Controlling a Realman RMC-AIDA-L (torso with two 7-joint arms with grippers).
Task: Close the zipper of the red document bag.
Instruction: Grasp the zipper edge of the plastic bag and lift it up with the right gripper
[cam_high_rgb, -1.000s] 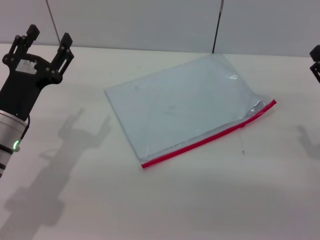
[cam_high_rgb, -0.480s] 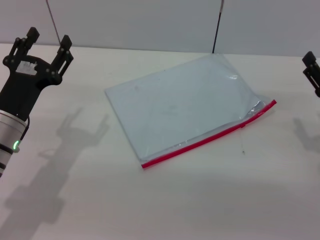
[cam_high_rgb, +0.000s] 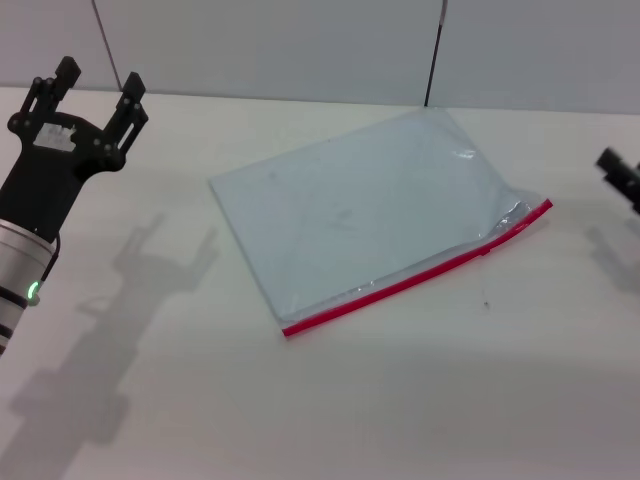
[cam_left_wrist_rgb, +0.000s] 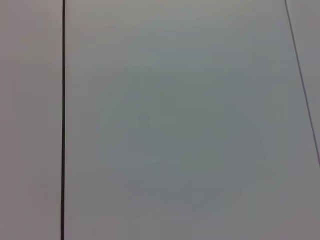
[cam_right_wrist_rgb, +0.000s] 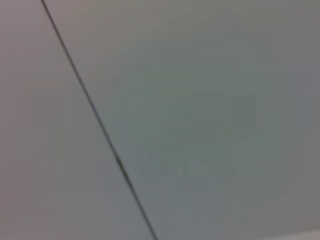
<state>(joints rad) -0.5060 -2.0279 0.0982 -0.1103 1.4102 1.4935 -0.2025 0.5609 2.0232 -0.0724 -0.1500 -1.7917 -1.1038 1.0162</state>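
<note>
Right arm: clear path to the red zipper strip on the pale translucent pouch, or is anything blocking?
Probably yes. The red zipper strip runs along the pale translucent pouch's near edge, exposed on the white table. The right tool hangs at the view's right edge; only bare table shows between.

The bag (cam_high_rgb: 365, 215) looks like thin translucent plastic, smooth and faintly glossy, with wrinkled shiny film near the zipper (cam_high_rgb: 420, 277), a bright red plastic-looking strip. It lies on a matt, smooth white table (cam_high_rgb: 400, 400). The left gripper (cam_high_rgb: 95, 88) is matt black.
</note>
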